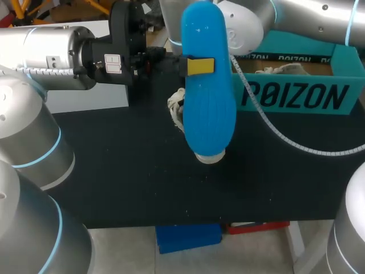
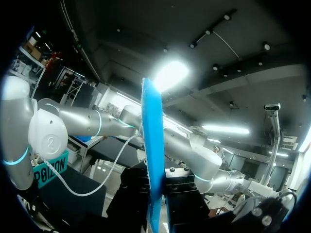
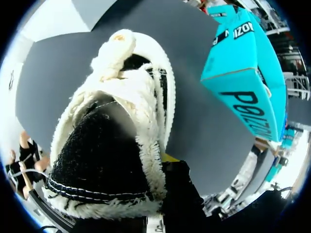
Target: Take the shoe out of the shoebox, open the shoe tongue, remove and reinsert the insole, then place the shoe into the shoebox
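Observation:
A blue insole (image 1: 208,85) hangs in the air above the black table, heel end up, with my left gripper (image 1: 197,65) shut on its middle; one yellow tip shows on its face. In the left wrist view the insole (image 2: 151,160) stands edge-on straight ahead of the gripper. Under it lies the shoe (image 1: 178,108), black with white fleecy lining, mostly hidden. The right wrist view looks down into the shoe (image 3: 112,145), and my right gripper (image 3: 167,160) is shut on its tongue. The teal shoebox (image 1: 296,97) stands open at the back right, also seen as the shoebox (image 3: 243,73) beyond the shoe.
The black table mat (image 1: 114,171) stretches in front of the shoe. A white coiled cable (image 1: 285,140) from my right arm drapes in front of the shoebox. A white board (image 1: 85,97) lies at the back left edge.

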You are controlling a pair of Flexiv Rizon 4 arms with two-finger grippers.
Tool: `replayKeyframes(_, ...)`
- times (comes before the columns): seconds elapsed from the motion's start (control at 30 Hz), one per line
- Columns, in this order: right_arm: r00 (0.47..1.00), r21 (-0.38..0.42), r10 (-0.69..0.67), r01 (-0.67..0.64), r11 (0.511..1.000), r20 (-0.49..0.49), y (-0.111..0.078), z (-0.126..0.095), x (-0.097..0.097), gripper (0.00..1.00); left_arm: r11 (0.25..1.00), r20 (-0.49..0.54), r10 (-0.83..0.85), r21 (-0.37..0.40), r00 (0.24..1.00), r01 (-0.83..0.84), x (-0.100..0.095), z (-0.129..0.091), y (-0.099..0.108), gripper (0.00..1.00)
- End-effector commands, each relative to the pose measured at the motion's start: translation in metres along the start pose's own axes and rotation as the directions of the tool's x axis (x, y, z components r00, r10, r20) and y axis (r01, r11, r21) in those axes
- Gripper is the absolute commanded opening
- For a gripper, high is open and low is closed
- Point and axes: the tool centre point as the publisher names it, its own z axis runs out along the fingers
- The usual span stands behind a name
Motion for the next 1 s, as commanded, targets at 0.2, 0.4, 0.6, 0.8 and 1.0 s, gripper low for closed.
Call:
replayKeyframes(0.2, 0.758, 0.071, 0.642, -0.638, 0.767, -0.119, 0.011, 0.018, 0.000, 0.00, 1.000, 0.003, -0.002, -0.002, 1.000, 0.002, 0.000, 0.001, 0.000, 0.00)
replayKeyframes(0.4, 0.766, 0.055, 0.631, -0.630, 0.775, -0.119, 0.020, 0.030, 0.005, 0.00, 1.000, 0.003, -0.002, -0.002, 1.000, 0.002, 0.000, 0.001, 0.000, 0.00)
replayKeyframes(0.6, 0.801, 0.028, 0.587, -0.588, 0.808, -0.112, 0.028, 0.041, 0.013, 0.00, 1.000, 0.003, -0.002, -0.002, 1.000, 0.002, 0.000, 0.001, 0.000, 0.00)
replayKeyframes(0.8, 0.836, 0.004, 0.537, -0.540, 0.842, -0.111, 0.033, 0.049, 0.020, 0.00, 1.000, 0.003, -0.002, -0.002, 1.000, 0.002, 0.000, 0.001, 0.000, 0.00)
replayKeyframes(1.0, 0.876, -0.026, 0.470, -0.475, 0.880, -0.111, 0.035, 0.047, 0.027, 0.00, 1.000, 0.003, -0.002, -0.002, 1.000, 0.002, 0.000, 0.001, 0.000, 0.00)
